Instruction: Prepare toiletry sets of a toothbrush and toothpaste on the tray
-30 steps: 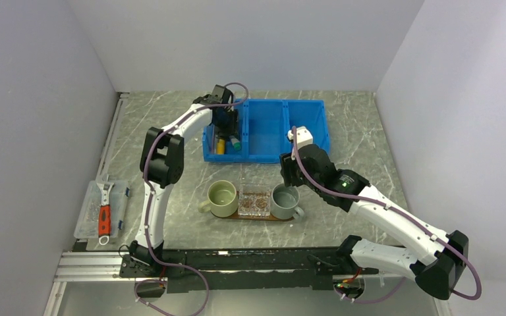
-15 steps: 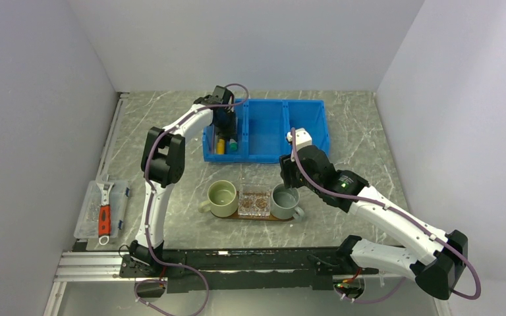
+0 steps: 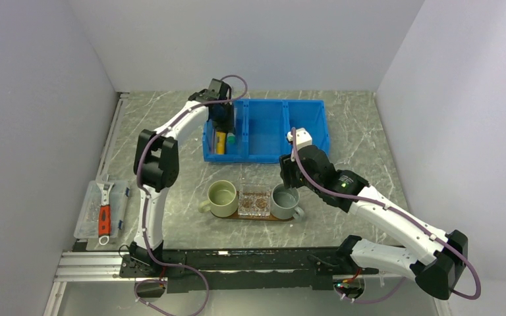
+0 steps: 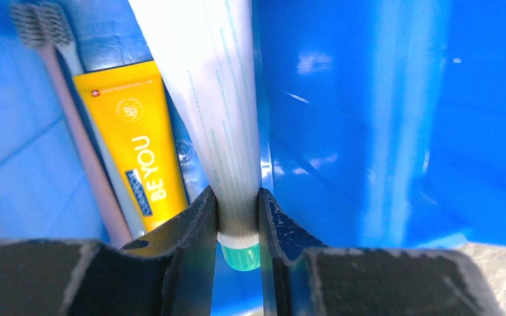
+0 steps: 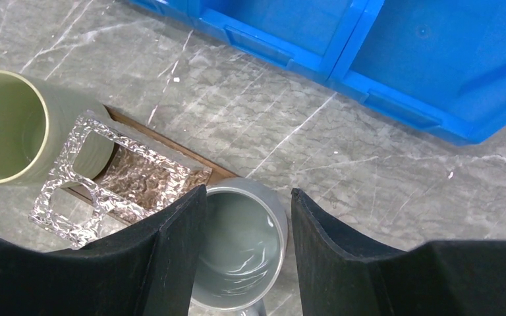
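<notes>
The pinkish toothbrush [image 4: 72, 131] and the yellow tube [image 4: 135, 138] lie flat in the left compartment of the blue bin [image 4: 382, 131]. Beside them, the left hand [image 4: 237, 220] is clenched on the white tube [image 4: 204, 85], just above its teal cap [image 4: 240, 255]. This tube is likely light and soft, and its body would dent under pressure. Grip the stiffer shoulder near the cap. The right hand [image 5: 244, 230] hangs released over the grey mug [image 5: 237, 263] on the tray [image 5: 171, 143].

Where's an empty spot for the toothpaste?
The tray is crowded: green mug, clear holder, grey mug. Bare table lies between the mugs and the blue bin, and left of the green mug. The bin's middle and right compartments look empty; the left gripper holds the white tube in its packed left one.
</notes>
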`<state>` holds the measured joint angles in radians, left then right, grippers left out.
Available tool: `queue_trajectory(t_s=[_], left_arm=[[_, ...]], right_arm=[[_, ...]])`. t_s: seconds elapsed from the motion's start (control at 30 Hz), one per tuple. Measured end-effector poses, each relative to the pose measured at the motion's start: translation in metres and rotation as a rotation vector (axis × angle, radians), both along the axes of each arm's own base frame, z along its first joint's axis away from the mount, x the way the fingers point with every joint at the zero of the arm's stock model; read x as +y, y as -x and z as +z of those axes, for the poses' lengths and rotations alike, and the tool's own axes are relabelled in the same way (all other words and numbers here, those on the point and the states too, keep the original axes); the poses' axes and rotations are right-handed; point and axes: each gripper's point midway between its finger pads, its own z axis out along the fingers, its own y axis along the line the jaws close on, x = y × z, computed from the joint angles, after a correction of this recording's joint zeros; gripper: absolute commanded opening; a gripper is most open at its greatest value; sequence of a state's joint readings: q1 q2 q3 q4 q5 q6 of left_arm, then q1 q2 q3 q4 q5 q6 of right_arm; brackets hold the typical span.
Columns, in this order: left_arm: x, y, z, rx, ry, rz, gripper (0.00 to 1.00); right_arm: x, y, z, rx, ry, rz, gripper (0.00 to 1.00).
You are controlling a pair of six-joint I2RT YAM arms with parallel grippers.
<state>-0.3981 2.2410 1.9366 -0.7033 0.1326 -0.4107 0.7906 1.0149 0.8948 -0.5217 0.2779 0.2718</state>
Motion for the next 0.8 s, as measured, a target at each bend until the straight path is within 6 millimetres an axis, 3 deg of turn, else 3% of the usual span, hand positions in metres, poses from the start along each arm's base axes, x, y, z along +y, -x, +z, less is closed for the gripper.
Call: queue_trajectory(t_s=[0.13,0.23,0.43,0.63,0.8], left_arm=[[0.003,0.000,0.048,-0.091,0.016,-0.016,0.18],[0.006,0.004,0.096,-0.183,0.036,-0.031,0.17],[0.005,0.029,0.162,-0.282,0.097,-0.121,0.16],[0.004,0.071,0.175,-0.250,0.135,-0.241,0.15],[0.004,0.122,0.177,-0.204,0.149,-0.363,0.15]], right_arm=[[0.002,0.000,0.004,0.000,-0.015,0.004,0.53],[0.007,0.000,0.013,-0.008,-0.037,0.013,0.53],[0.016,-0.002,0.036,-0.032,-0.094,0.036,0.54],[0.024,0.001,0.047,-0.028,-0.134,0.070,0.54],[0.033,0.006,0.059,-0.021,-0.177,0.111,0.56]])
